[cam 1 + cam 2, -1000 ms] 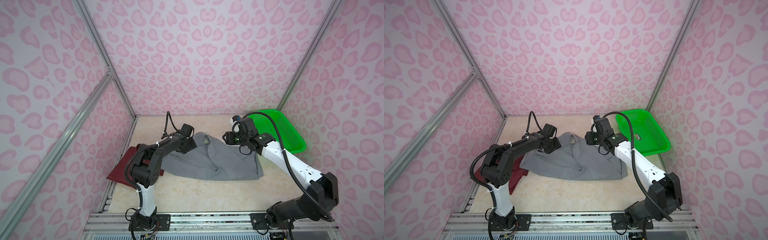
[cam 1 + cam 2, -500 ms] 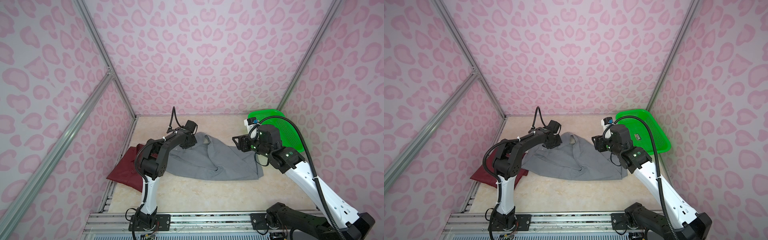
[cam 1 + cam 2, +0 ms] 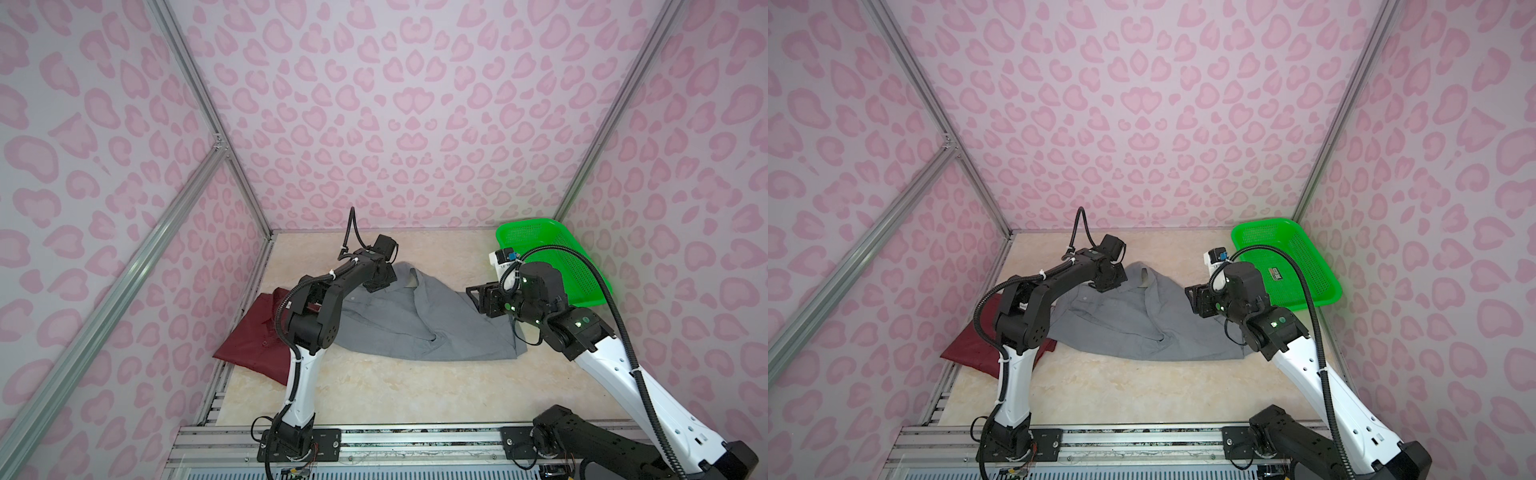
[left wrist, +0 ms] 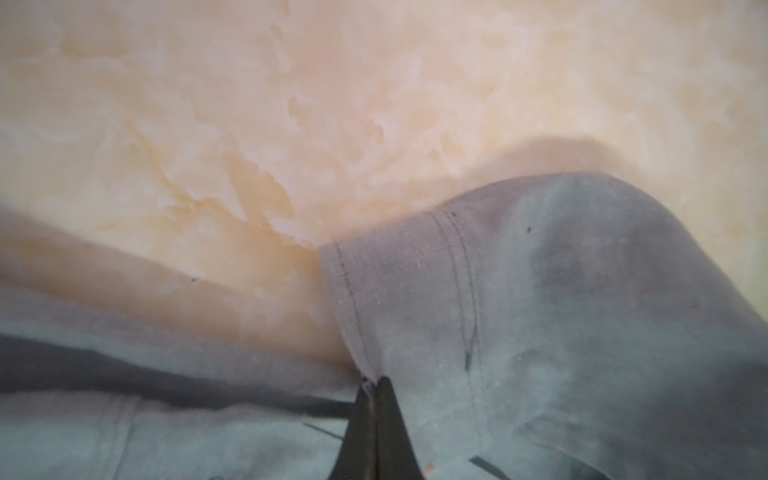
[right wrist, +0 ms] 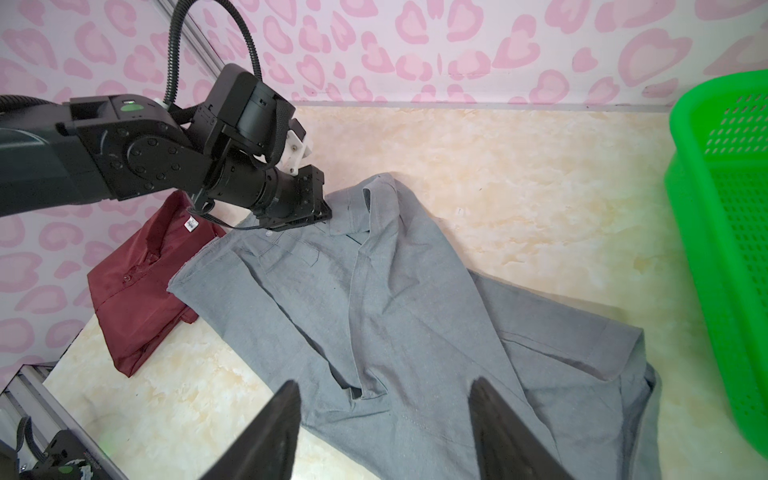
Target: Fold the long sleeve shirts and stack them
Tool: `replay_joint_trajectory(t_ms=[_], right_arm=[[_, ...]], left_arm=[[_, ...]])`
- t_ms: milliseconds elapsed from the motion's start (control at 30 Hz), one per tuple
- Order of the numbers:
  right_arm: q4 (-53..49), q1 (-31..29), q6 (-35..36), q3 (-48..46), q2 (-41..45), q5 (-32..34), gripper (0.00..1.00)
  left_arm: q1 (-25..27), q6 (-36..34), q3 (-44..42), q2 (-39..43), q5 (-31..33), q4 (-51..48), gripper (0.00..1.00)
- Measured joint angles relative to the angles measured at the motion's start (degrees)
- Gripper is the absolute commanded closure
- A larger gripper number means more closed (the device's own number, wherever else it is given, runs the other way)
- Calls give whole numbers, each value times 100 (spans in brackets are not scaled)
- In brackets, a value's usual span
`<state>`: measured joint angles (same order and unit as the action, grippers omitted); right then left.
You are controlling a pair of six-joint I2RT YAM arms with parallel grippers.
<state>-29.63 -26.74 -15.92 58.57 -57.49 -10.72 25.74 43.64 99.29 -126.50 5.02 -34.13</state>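
Note:
A grey long sleeve shirt (image 3: 415,328) (image 3: 1133,324) lies spread and rumpled across the middle of the table, collar toward the back. My left gripper (image 3: 379,284) (image 3: 1109,286) is down at its collar. In the left wrist view that gripper (image 4: 374,382) is shut on a stitched edge of the grey cloth (image 4: 540,332). A folded maroon shirt (image 3: 253,340) (image 5: 137,282) lies at the left, partly under the grey one. My right gripper (image 3: 476,295) (image 5: 382,386) hangs open above the grey shirt's right side, holding nothing.
A bright green perforated basket (image 3: 552,257) (image 3: 1287,257) (image 5: 727,208) stands at the back right corner, close behind the right arm. Pink patterned walls close in three sides. A metal rail (image 3: 374,440) runs along the front edge. Bare marbled tabletop (image 3: 415,395) shows in front of the shirts.
My left gripper has shut on the grey shirt's collar edge. The right gripper has drawn back to the right, away from the collar, and opened a little. The bunched cloth lies much as before.

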Motion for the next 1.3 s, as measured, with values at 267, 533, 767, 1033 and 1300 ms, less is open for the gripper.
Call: replay_joint_trajectory(t_ms=[267,533,767,1033,1300], right_arm=[[184,188,-201,-334,109,-7,24],[568,553,-568,-597,-219,-435,2],[831,575,-706,-636,-647,-643,2],[925,813,-782,-772,-776,-616,2],[857,1143,-955,-942,-660,-592,2]], left_arm=[[-11,-466,208,85,-236,299,96],[-50,-1480,232,570,-791,723,96],[-293,-1934,872,1360,-1718,901,97],[-103,-1897,2704,1285,-3187,1309,97],[529,-2186,3965,601,-4293,1005,97]])
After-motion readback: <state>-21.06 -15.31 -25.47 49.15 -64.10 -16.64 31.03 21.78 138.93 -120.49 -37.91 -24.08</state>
